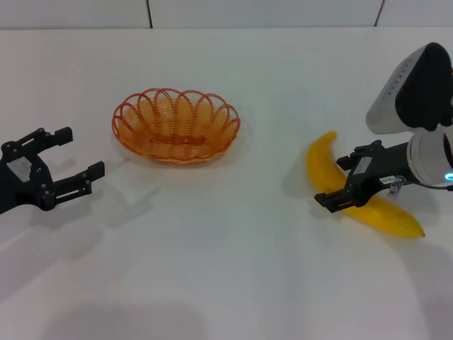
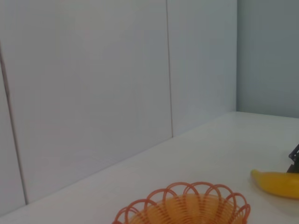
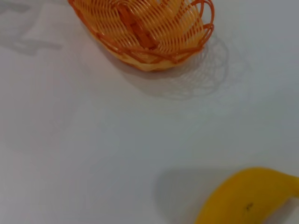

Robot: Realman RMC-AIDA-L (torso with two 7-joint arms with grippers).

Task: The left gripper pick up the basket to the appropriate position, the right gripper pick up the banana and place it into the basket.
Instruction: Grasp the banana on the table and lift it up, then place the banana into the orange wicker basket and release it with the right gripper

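The basket (image 1: 175, 125) sits upright on the white desk (image 1: 212, 269), left of centre toward the far side, with nothing inside it. The left hand (image 1: 69, 156) hovers just left of the basket, fingers spread wide and released, not touching the rim. The banana (image 1: 354, 185) lies flat on the desk at the right, well apart from the basket, one end pointing far-left and the other near-right. The right hand (image 1: 338, 181) is low over the middle of the banana, with a finger on either side of it; whether the fingers press the fruit cannot be told.
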